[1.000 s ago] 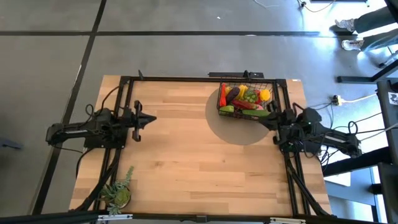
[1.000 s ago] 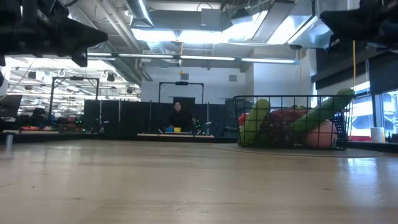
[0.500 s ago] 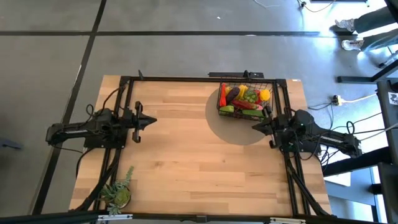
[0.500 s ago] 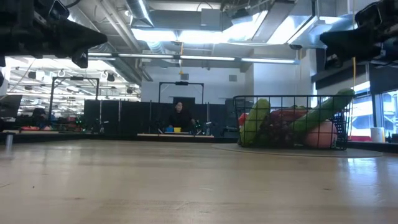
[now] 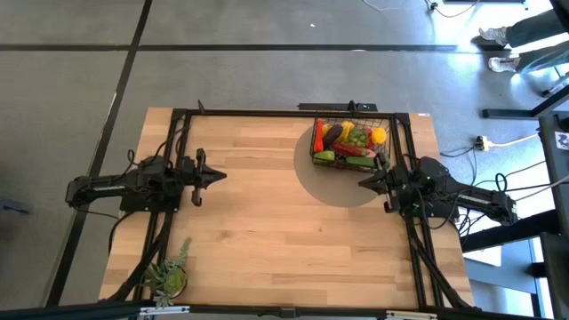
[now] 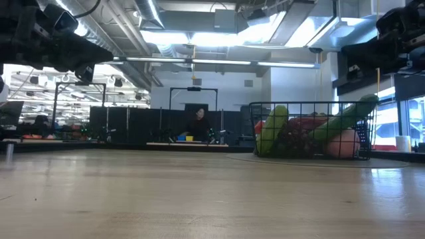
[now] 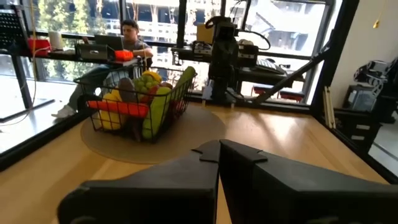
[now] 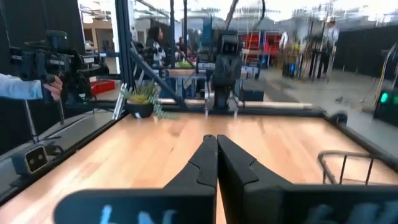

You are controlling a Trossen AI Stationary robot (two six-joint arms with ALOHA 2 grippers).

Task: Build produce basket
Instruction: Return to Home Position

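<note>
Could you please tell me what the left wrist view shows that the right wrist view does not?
Only the left wrist view shows the produce piled in the black wire basket, with the right arm near it and a person seated beyond the table. Only the right wrist view shows the potted plant and the left arm across the table; of the basket it catches just a bit of rim. Both show the wooden table and the arm's own gripper shut: left gripper, right gripper.
</note>
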